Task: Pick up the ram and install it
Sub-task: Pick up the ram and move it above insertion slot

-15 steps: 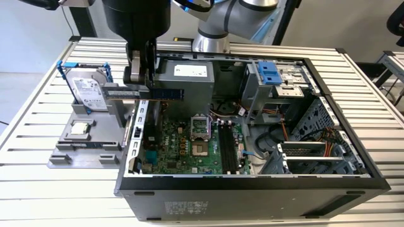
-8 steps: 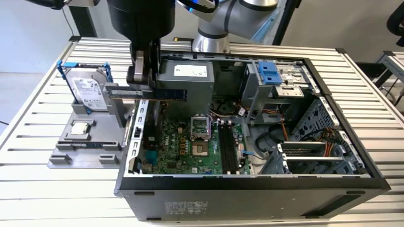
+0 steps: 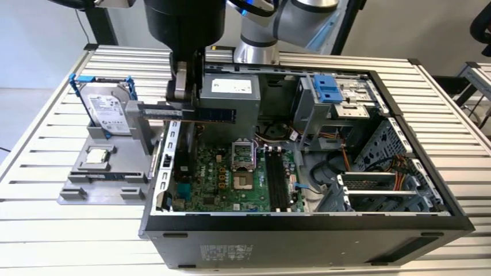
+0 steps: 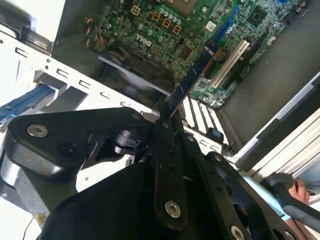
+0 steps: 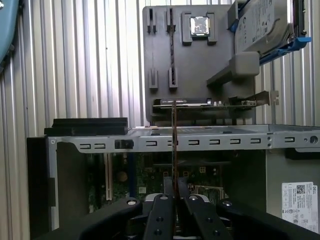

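Currently, the gripper (image 3: pixel 186 106) is closed on the ram (image 3: pixel 216 114), pinching it near the middle of its length. In the exterior view the ram hangs level and lengthwise, raised above the open computer case (image 3: pixel 307 227). It sits over the case wall on the exterior view's left, between the grey fixture (image 3: pixel 115 172) and the power supply (image 3: pixel 230 92).

In the first wrist view the ram (image 5: pixel 174 135) appears edge-on as a thin line. It runs out from between the two black fingers (image 5: pixel 161 215), which press on its flat faces. The case's perforated rim (image 5: pixel 225 142) crosses behind it. In the second wrist view the ram (image 4: pixel 192 77) juts from the gripper (image 4: pixel 166 120) over the green motherboard (image 4: pixel 165 30).

The ram is not seated. The black memory slots (image 3: pixel 276 178) lie lower in the case and well apart from it, toward the exterior view's right.

On the fixture, the hard drive (image 3: pixel 107 109) stands upright in its blue frame and the small square silver chip (image 3: pixel 98 155) rests in its recess. Both are clear of the gripper. The case and fixture rest on a slatted metal table (image 3: pixel 46 230).
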`<state>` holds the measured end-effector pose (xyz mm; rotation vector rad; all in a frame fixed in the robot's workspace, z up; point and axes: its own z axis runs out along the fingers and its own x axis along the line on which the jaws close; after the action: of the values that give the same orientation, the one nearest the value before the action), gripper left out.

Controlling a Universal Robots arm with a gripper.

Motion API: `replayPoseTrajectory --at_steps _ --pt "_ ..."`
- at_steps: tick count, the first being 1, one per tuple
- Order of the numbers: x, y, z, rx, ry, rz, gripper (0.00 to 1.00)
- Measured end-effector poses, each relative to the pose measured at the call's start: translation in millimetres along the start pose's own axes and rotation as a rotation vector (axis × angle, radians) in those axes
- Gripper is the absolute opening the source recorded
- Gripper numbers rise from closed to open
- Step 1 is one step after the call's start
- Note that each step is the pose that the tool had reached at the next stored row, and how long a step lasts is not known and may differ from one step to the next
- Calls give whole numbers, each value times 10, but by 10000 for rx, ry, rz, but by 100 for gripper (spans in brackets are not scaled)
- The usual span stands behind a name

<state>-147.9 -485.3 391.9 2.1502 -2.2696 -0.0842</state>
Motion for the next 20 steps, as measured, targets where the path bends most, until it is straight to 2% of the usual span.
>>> replayPoseTrajectory --at_steps 10,20 --pt "-10 -159 -7 -2 -1 0 0" --pt "-22 -355 -16 -3 0 -17 0"
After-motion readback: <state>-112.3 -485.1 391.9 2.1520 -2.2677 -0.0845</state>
